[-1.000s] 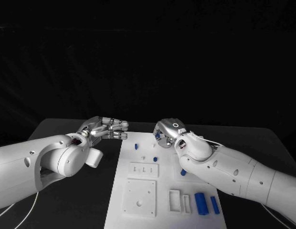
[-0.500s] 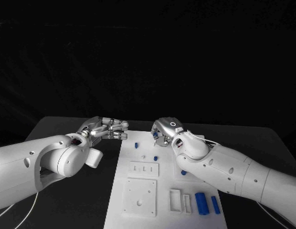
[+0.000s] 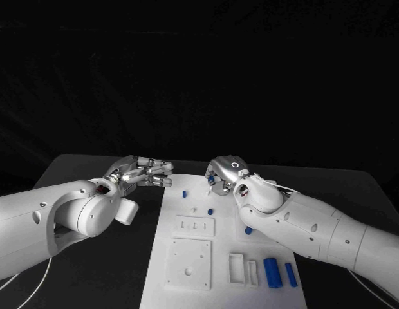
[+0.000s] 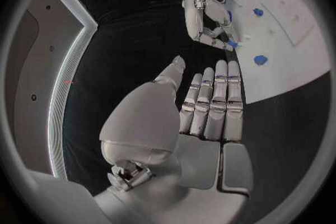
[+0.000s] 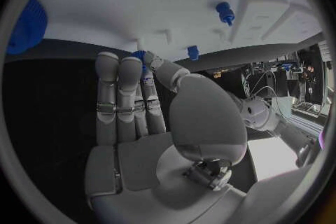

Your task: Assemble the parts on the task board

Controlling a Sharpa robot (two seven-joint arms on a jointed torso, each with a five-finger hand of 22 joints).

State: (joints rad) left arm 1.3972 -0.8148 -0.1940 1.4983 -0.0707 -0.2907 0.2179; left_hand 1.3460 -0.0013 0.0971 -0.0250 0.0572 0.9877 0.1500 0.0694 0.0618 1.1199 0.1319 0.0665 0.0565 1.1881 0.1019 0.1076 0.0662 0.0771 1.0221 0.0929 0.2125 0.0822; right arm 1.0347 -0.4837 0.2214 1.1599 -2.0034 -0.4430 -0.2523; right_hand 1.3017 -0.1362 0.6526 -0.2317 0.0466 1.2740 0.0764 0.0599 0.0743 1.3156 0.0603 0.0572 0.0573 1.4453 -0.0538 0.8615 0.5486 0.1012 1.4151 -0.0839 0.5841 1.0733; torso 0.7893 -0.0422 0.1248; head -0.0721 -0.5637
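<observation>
task board (image 3: 220, 257): you see the white plate lying lengthwise in the middle of the black table (image 3: 367, 193).
parts (image 3: 272, 273): you can count two long blue pieces lying loose at the near right, and about four small blue ones further up the board.
progress: by your pictures little looks assembled; most pieces lie unseated.
right hand (image 3: 226, 175): it is down at the board's far end, fingertips against a small blue piece (image 5: 139, 56); you cannot tell whether it pinches it.
left hand (image 3: 142, 172): just left of the board, fingers straight and together, holding nothing.
</observation>
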